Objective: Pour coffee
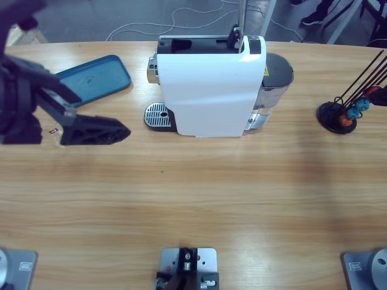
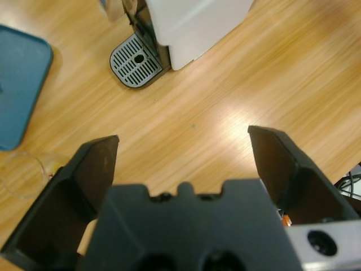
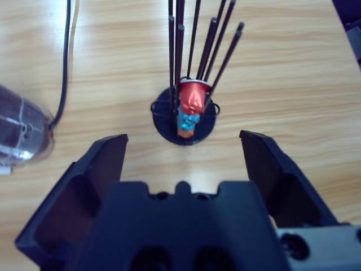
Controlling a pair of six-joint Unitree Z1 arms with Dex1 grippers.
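Two end effectors stand spread and empty: your left end effector (image 1: pixel 115 131) at nine o'clock beside the blue tray (image 1: pixel 97 77), right end effector (image 3: pixel 183 164) over the capsule rack (image 3: pixel 186 121). No readable writing on the coffee machine (image 1: pixel 208 90); coffee unseen. Desk (image 1: pixel 199 199) bare toward six.

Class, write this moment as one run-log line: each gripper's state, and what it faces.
left gripper: open, empty, facing drip tray | right gripper: open, empty, facing capsule rack
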